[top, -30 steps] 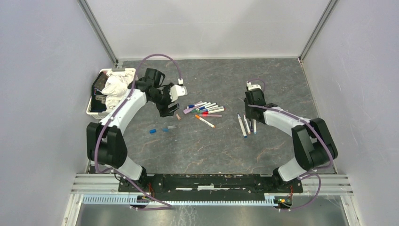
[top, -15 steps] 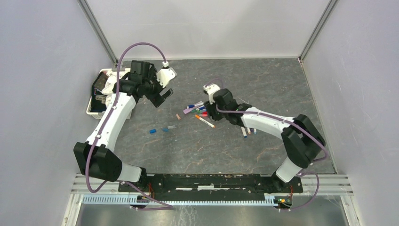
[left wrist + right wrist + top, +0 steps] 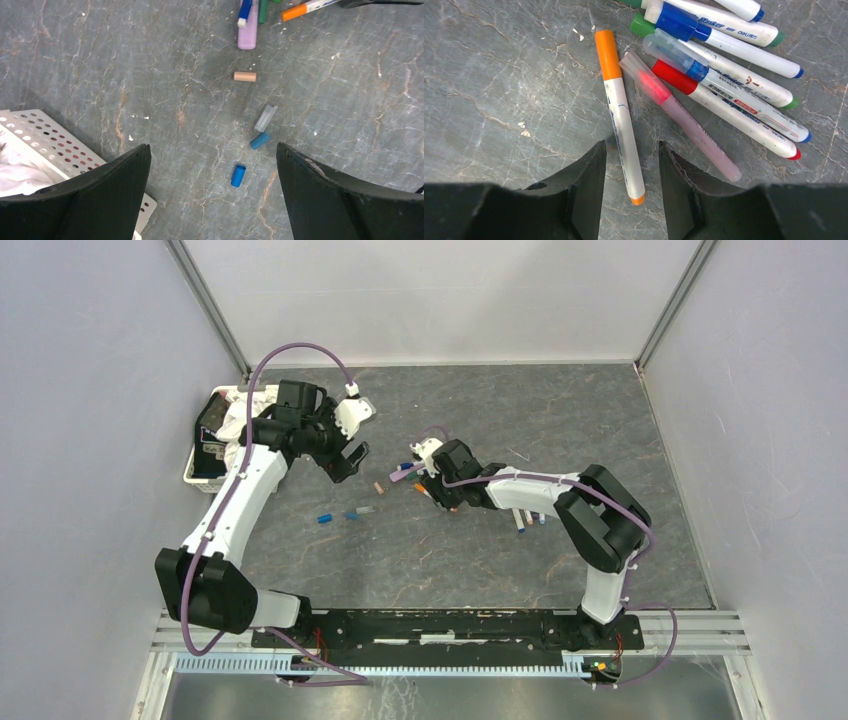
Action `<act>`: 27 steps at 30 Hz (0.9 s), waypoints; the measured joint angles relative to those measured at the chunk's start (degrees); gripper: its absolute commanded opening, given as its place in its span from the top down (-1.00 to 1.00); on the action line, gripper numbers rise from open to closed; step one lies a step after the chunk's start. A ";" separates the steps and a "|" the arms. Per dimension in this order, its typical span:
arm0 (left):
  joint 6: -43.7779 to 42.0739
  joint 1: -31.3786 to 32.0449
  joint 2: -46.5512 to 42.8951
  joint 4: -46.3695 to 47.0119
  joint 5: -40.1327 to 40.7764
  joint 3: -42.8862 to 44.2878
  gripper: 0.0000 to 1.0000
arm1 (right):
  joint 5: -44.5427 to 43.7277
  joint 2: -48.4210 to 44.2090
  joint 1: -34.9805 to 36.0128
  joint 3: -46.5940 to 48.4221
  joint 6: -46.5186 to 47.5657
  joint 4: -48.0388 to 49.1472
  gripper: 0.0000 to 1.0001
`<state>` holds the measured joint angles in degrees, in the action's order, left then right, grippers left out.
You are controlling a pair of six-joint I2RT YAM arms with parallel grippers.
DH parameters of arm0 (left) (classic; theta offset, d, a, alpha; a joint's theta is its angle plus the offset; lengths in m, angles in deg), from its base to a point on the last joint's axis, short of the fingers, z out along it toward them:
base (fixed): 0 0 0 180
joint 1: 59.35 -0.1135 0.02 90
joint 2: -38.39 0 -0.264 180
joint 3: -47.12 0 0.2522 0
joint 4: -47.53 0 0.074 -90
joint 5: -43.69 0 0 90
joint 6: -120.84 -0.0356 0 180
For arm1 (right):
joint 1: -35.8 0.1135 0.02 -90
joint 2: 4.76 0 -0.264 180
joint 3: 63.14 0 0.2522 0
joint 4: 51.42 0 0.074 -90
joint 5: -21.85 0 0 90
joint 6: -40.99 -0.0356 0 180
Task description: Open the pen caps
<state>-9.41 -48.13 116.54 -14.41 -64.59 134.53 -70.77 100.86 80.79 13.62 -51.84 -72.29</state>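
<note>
The left gripper (image 3: 212, 200) hangs spread wide above four loose pen caps (image 3: 260, 140) on the table (image 3: 100, 60). Rightward, the right gripper (image 3: 630, 150) straddles an orange-capped pen (image 3: 624, 125), jaws parted and clear of it. Its orange cap (image 3: 607, 54) (light, smooth, likely slippery) probably wants a firm pinch across its middle.

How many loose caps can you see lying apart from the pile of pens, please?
4: a tan cap nearest the pens, then a clear cap, a lighter blue cap right beside it, and a bright blue cap farthest. Others may hide among the pens.
</note>
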 measured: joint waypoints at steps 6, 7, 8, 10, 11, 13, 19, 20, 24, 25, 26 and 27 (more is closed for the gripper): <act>-0.90 -0.02 -0.61 -0.96 -4.55 -0.39 -1.00 | 0.26 1.97 0.26 0.57 0.81 0.83 0.33; -1.46 -0.02 -1.05 -1.01 -5.49 -0.94 -1.00 | 0.31 1.99 0.48 0.52 0.87 1.01 0.38; -1.99 0.00 -1.40 -1.11 -6.19 -1.33 -1.00 | 0.35 1.99 0.66 0.48 1.03 1.07 0.43; -3.39 0.00 -2.12 -1.46 -7.87 -2.19 -1.00 | 0.50 1.97 1.18 0.02 1.38 1.97 0.57; -4.28 0.00 -2.27 -1.60 -8.70 -2.54 -1.00 | 0.68 1.90 1.36 -0.31 1.44 2.62 0.63; -6.29 0.00 -2.32 -2.16 -10.25 -3.23 -1.00 | 0.83 1.33 1.60 -1.55 1.73 4.22 0.78; -14.67 -0.02 -2.32 -4.13 -13.51 -7.37 -1.00 | 4.28 -1.79 1.64 -5.46 1.97 5.70 1.00; -16.41 0.00 -2.32 -4.90 -13.86 -8.20 -1.00 | 5.40 -2.38 1.68 -5.73 2.16 4.94 1.00; -22.34 0.00 -1.99 -7.93 -15.30 -9.97 -1.00 | 10.84 -4.90 1.79 -5.84 2.86 2.08 1.00; -24.15 0.00 -1.88 -8.81 -15.82 -10.12 -1.00 | 12.76 -5.60 1.79 -5.84 2.93 1.38 1.00; -25.11 0.02 -1.86 -9.16 -16.37 -10.25 -1.00 | 14.32 -6.12 1.77 -5.81 2.91 0.90 1.00; -26.62 0.13 -1.86 -9.68 -17.07 -10.40 -1.00 | 16.26 -6.73 1.77 -5.73 2.69 0.22 1.00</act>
<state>-36.03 -47.99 114.68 -24.10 -81.66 124.13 -54.50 94.13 82.56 7.89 -49.15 -72.07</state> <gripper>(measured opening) 0.996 0.023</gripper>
